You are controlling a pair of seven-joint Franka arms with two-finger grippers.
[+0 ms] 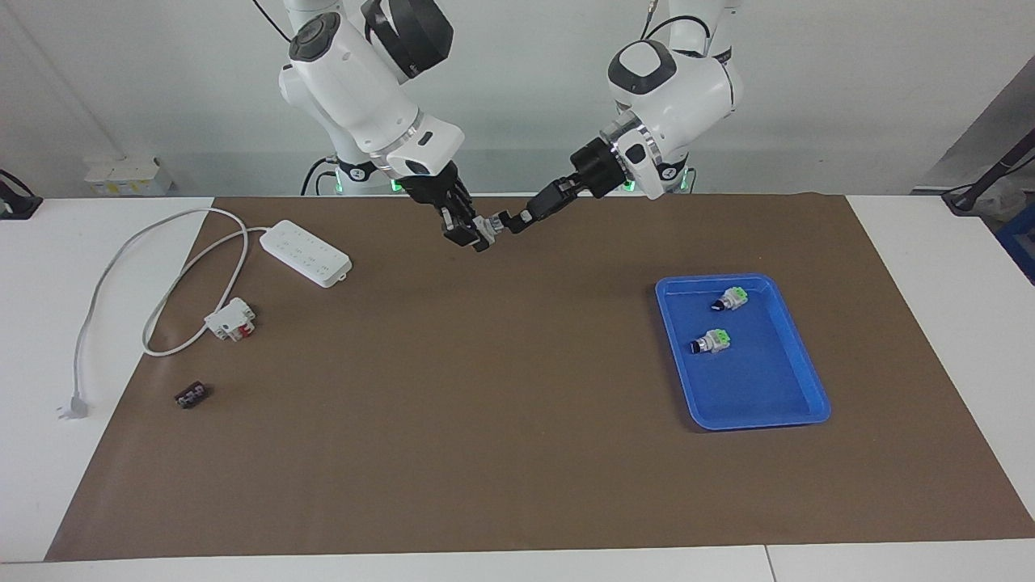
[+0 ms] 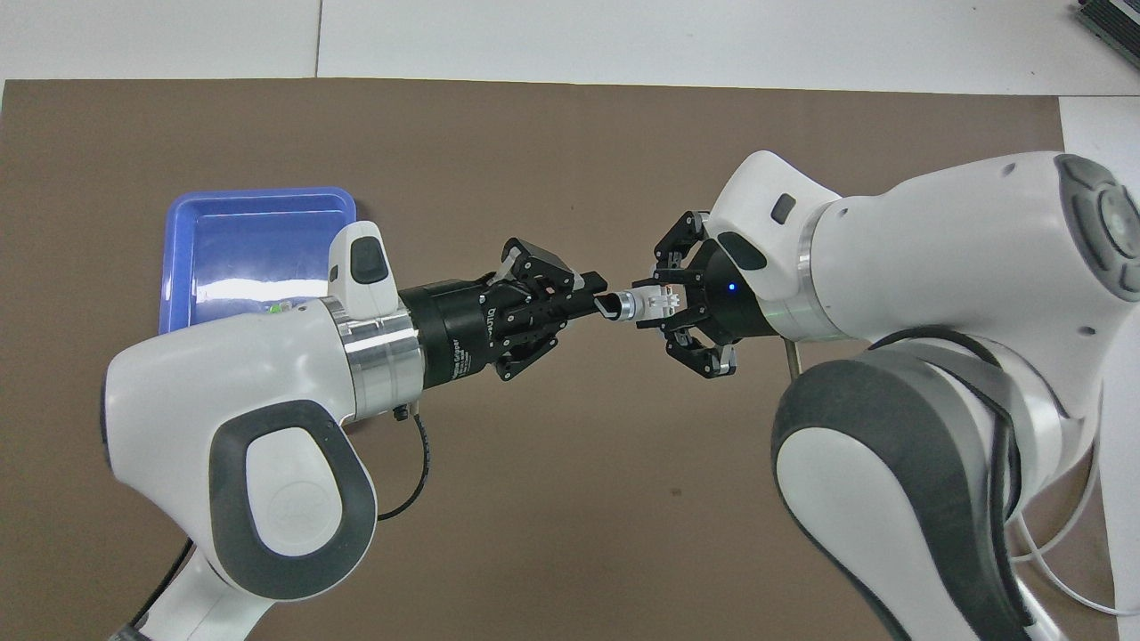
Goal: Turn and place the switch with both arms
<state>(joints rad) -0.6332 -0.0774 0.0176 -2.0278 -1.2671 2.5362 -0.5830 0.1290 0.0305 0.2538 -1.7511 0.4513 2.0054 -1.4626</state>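
Midair: small white-grey switch with black knob

Held above the brown mat (image 1: 517,420) near the robots' end, clamped at its white body by the right gripper (image 2: 663,303); knob end pointing at the left gripper (image 2: 595,304), tips nearly closed just beside it, contact unclear

Blue tray (image 1: 800,368); brown mat (image 1: 485,420); 2 green-ended switches (image 1: 711,341); white power strip (image 1: 306,253); black grippers (image 2: 583,304).
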